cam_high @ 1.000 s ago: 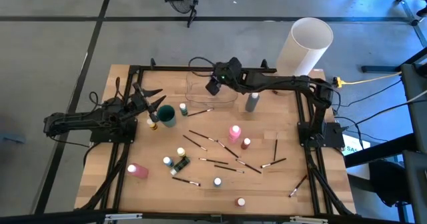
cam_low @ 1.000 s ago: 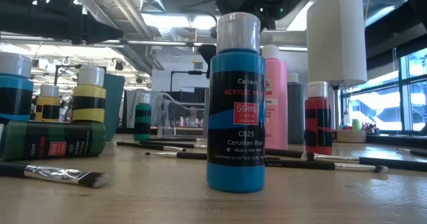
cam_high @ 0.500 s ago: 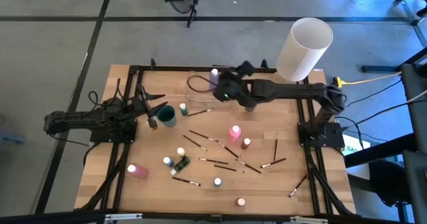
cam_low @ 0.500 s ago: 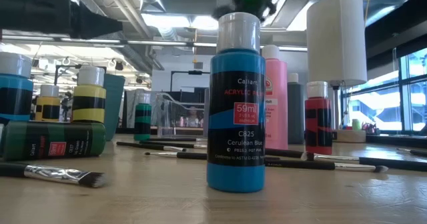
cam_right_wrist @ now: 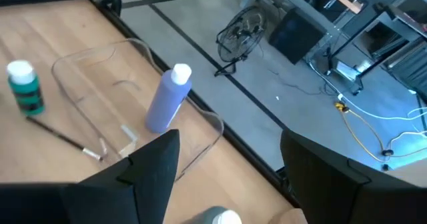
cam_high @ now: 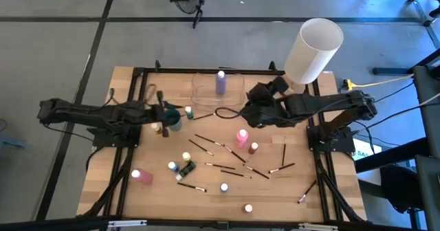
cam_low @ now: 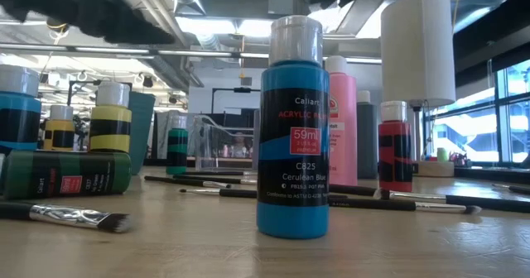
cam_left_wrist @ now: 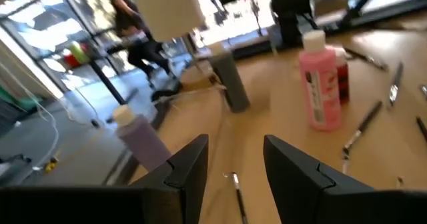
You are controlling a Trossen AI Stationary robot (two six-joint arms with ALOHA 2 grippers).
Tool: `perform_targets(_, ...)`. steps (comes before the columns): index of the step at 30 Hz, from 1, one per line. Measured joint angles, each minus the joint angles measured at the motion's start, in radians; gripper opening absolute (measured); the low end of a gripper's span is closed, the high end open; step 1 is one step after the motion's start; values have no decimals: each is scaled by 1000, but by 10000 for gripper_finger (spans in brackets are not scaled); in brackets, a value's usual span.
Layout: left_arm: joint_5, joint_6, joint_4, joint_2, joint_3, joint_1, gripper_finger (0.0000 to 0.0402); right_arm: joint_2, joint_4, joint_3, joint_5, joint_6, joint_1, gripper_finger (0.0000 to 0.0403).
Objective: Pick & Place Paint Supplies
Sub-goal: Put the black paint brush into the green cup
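Note:
A purple bottle [cam_high: 221,82] stands upright on its base in the clear tray [cam_high: 206,95] at the far middle of the table; the right wrist view also shows this purple bottle [cam_right_wrist: 167,101]. My right gripper [cam_high: 249,114] hovers open to the tray's near right, above a grey bottle [cam_left_wrist: 230,84] that it hides in the high view. My left gripper [cam_high: 168,115] is open by a teal cup [cam_high: 172,120], with nothing between its fingers [cam_left_wrist: 193,167]. A pink bottle [cam_high: 242,136], small bottles and several brushes [cam_high: 220,146] lie spread on the wood.
A big white cylinder [cam_high: 313,49] stands at the far right corner. A small green bottle [cam_high: 188,112] and a brush lie just near the tray. A blue bottle [cam_low: 292,137] stands close to the low camera. A dark frame runs around the table edges.
My right gripper has drawn back from over the clear tray toward the table's right and near side, rising. The purple bottle now stands free and upright in the tray. My left gripper has reached a little toward the table's right and tipped up closer to level.

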Motion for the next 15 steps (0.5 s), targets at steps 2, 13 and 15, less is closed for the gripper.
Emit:
perform_targets(2,0,0,-53,96,77,-16,141,0,-20,0,0,18,18,263)
perform_targets(13,-22,-50,-270,531,372,-45,141,0,-161,0,0,143,124,264)
perform_targets(15,-27,-67,-294,580,397,-45,141,0,-204,0,0,185,146,264)
